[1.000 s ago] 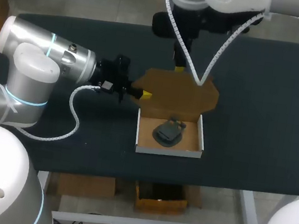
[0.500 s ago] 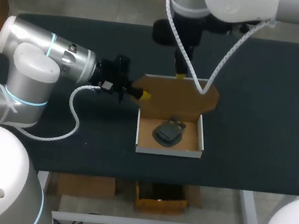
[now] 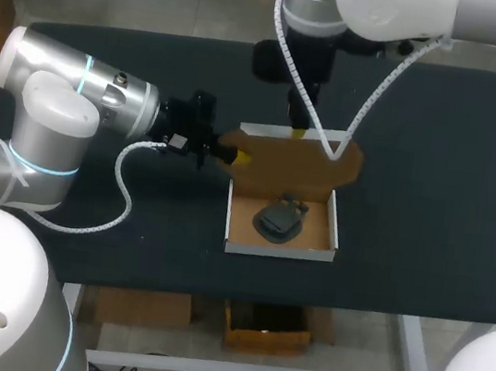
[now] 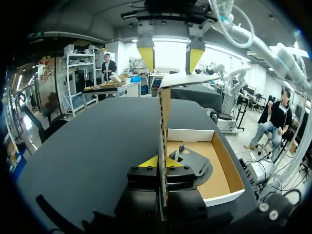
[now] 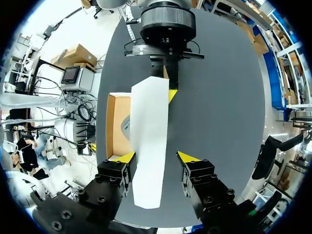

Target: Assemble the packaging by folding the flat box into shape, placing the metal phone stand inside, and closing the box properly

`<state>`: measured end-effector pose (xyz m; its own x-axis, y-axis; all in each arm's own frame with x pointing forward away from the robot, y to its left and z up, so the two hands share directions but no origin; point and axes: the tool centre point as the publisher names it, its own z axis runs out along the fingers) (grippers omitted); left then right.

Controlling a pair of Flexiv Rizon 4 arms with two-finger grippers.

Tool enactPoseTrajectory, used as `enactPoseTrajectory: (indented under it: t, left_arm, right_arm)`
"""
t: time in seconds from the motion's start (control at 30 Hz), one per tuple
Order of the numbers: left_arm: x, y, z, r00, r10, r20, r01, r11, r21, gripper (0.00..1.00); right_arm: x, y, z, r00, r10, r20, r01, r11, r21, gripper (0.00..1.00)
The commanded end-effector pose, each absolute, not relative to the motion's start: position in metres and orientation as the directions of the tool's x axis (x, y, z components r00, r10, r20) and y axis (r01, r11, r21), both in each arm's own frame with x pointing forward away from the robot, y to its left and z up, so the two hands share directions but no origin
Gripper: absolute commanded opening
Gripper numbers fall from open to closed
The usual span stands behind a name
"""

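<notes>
The cardboard box (image 3: 236, 230) sits mid-table with the dark metal phone stand (image 3: 279, 218) lying inside it. Its lid (image 3: 303, 161) is raised at the far side, brown inside facing me, white outside (image 5: 148, 146) in the right wrist view. My left gripper (image 3: 241, 157) is shut on the lid's left side flap (image 4: 164, 126), which stands upright between its fingers. My right gripper (image 3: 298, 130) hangs open over the lid's far edge; one fingertip (image 5: 126, 157) touches the lid, the other stands apart. The stand (image 4: 192, 161) and the box (image 4: 222, 170) lie beside the left gripper (image 4: 163, 162).
The black table (image 3: 436, 176) stretches bare to the right of the box and along the front edge. My left arm (image 3: 73, 103) lies over the table's left part. My right arm (image 3: 386, 10) comes in over the far edge.
The flap at the lid's top has bent over toward the box, its white outside now showing. My right gripper has shifted slightly toward the box with it. The left gripper has kept still.
</notes>
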<state>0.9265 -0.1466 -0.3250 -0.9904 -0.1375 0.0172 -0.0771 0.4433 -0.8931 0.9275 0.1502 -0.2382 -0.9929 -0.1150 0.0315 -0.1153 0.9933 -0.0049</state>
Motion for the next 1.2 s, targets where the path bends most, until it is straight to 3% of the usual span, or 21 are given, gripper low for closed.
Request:
enactPoseTrajectory:
  t: [0.03,0.97,1.2]
  left_arm:
    - [0.927,-0.148,-0.326,-0.99,-0.139,0.015,-0.076,0.442,-0.894,0.0]
    - [0.927,-0.148,-0.326,-0.99,-0.139,0.015,-0.076,0.442,-0.894,0.0]
    - [0.927,-0.148,-0.326,-0.99,-0.139,0.015,-0.076,0.442,-0.894,0.0]
  right_arm:
    - [0.93,0.152,-0.241,-0.992,-0.118,0.046,-0.119,0.993,-0.008,0.5]
    - [0.931,0.149,-0.261,-0.985,-0.123,0.121,-0.121,0.992,0.023,0.47]
    - [0.929,0.15,-0.265,-0.981,-0.134,0.142,-0.131,0.991,0.027,0.31]
